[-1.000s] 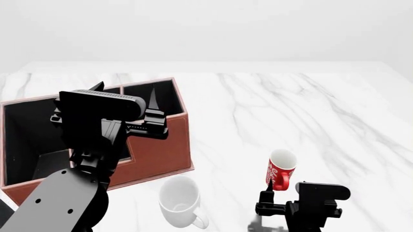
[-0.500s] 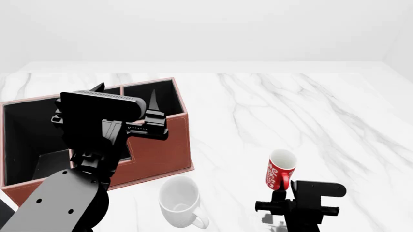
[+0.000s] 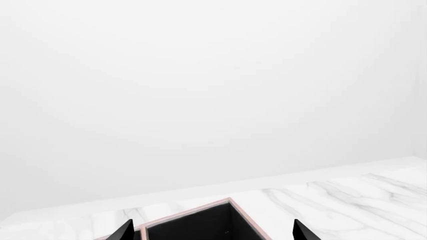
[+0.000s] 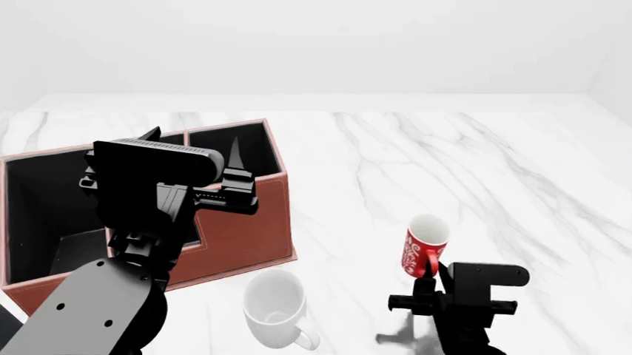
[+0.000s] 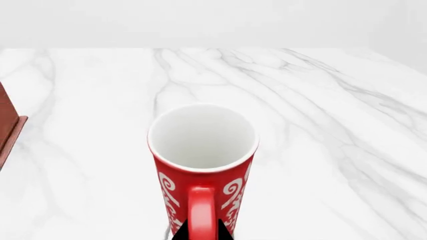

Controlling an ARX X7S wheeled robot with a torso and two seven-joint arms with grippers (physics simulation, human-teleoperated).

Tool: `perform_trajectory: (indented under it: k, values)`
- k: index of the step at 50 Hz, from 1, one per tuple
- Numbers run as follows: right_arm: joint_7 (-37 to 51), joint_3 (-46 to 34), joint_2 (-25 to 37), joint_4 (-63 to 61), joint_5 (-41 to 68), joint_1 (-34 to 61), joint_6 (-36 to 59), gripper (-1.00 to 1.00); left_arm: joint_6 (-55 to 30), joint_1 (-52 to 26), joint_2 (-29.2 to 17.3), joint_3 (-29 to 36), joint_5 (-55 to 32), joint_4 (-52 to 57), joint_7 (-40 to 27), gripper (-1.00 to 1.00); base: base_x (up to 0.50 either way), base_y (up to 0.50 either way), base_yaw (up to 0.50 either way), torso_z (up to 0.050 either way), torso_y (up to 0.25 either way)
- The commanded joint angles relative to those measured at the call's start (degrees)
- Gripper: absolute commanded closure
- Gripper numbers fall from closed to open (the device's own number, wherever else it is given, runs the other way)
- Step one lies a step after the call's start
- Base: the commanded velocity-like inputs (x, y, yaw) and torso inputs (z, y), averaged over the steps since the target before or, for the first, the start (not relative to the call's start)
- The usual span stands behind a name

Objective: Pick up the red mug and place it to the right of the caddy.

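Observation:
The red mug [image 4: 424, 248] with white script stands upright, right of the white mug and well right of the caddy [image 4: 247, 237]. My right gripper [image 4: 425, 287] is shut on its red handle; in the right wrist view the mug [image 5: 202, 145] fills the centre, and the gripper [image 5: 200, 233] has a black fingertip on each side of the handle. The mug looks slightly raised, with its shadow on the table below. My left gripper [image 4: 192, 146] hangs open and empty above the caddy's rear compartments; the left wrist view shows the gripper [image 3: 212, 232] with tips wide apart over the caddy rim [image 3: 200, 207].
A plain white footed mug [image 4: 274, 307] stands in front of the caddy's right corner. The white marble table [image 4: 474, 170] stretches to the right and back. The caddy's corner shows at the edge of the right wrist view [image 5: 8, 132].
My right gripper has shifted slightly left and up with the red mug, which has risen a little. The left arm has not moved.

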Motion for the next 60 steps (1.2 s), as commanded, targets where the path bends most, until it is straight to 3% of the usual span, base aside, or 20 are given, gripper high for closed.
perform_trajectory:
  k: [1,7,13,22,33,48,60]
  values:
    - [-1.9,-1.9,1.1,-5.0,0.7,6.8,5.1,1.00,0.2,-0.1,-0.1,0.1,-0.3,-0.3,-0.3,-1.00,0.00,0.00,0.00,0.000,0.000]
    - [-4.6,-5.1,0.6,-2.7,0.4,12.5,6.4,1.00,0.5,-0.1,-0.2,0.0,-0.4,-0.6,-0.3,-1.00,0.00,0.00,0.00,0.000,0.000]
    - [-7.8,-10.0,-1.6,7.2,-1.8,21.5,6.1,1.00,0.6,-0.1,-0.3,0.2,-0.6,-0.7,-0.5,-1.00,0.00,0.00,0.00,0.000,0.000]
    - [-11.9,-17.4,-7.4,30.9,-7.4,33.2,-3.3,1.00,0.6,-0.7,-0.4,0.0,-0.9,-1.5,-0.5,-1.00,0.00,0.00,0.00,0.000,0.001]
    - [-11.4,-20.1,-13.5,56.7,-8.3,41.9,-17.6,1.00,0.5,-0.7,-0.6,0.0,-1.2,-1.3,-0.9,-1.00,0.00,0.00,0.00,0.000,0.000]
    - [-7.9,-46.8,-13.7,67.8,17.9,47.2,-24.6,1.00,0.6,-0.5,-0.7,0.1,-1.7,-1.2,-1.2,-1.00,0.00,0.00,0.00,0.000,0.001]
    - [-6.7,-60.4,-13.7,71.5,31.2,48.9,-26.5,1.00,0.9,-0.4,-0.9,0.3,-1.9,-1.3,-1.6,-1.00,0.00,0.00,0.00,0.000,0.001]
